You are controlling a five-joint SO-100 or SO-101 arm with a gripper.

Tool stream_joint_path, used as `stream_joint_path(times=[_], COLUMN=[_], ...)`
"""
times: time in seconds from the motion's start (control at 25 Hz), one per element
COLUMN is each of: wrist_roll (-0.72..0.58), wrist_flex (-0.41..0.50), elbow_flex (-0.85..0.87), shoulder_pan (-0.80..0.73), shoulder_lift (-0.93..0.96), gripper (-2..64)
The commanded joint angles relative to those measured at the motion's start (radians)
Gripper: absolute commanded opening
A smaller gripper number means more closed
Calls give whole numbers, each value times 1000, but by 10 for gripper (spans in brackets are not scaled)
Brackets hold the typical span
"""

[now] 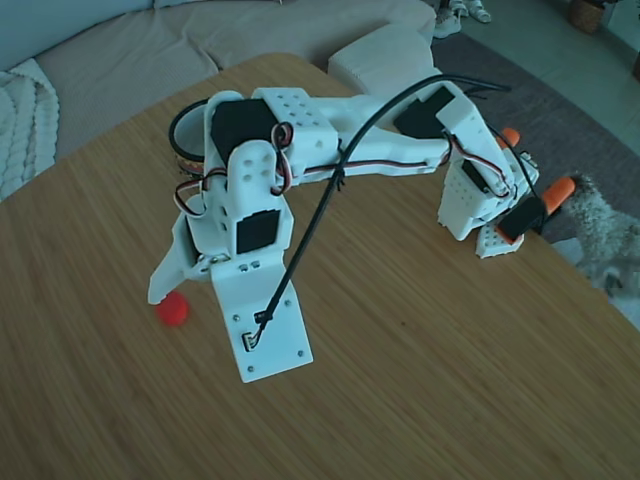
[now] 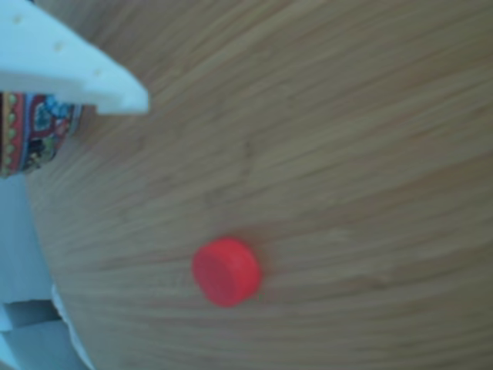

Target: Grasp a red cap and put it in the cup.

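We note a small round bright red plastic cap [image 2: 226, 270] on the tan, fine-grained wooden counter [image 1: 450, 380]. The squat ceramic mug [image 2: 35, 139] shows a black rim and a red, blue and yellow patterned band. White printed arm [image 1: 330, 130], black motors, orange clamp handles [image 1: 557, 192].

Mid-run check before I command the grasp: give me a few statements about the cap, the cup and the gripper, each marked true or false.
1. The red cap lies on the bare wooden table. True.
2. The cap is already inside the cup. False: it rests on the table, apart from the cup.
3. The gripper holds the cap between its fingers. False: in the fixed view a white fingertip is just above the cap, with nothing gripped.
4. In the fixed view the arm partly hides the cup. True.
5. The cap rests on its edge. False: in the other view it lies flat.
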Motion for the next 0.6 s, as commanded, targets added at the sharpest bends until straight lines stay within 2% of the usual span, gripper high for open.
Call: stream_joint_path(times=[0.0,0.2,0.56], wrist_roll=[3,-3,-5], wrist_flex=[46,66,66], elbow_flex=[-61,-138,-268], shoulder_pan=[28,129,187], shoulder_lift=[-23,-149,-196], gripper=[532,532,532])
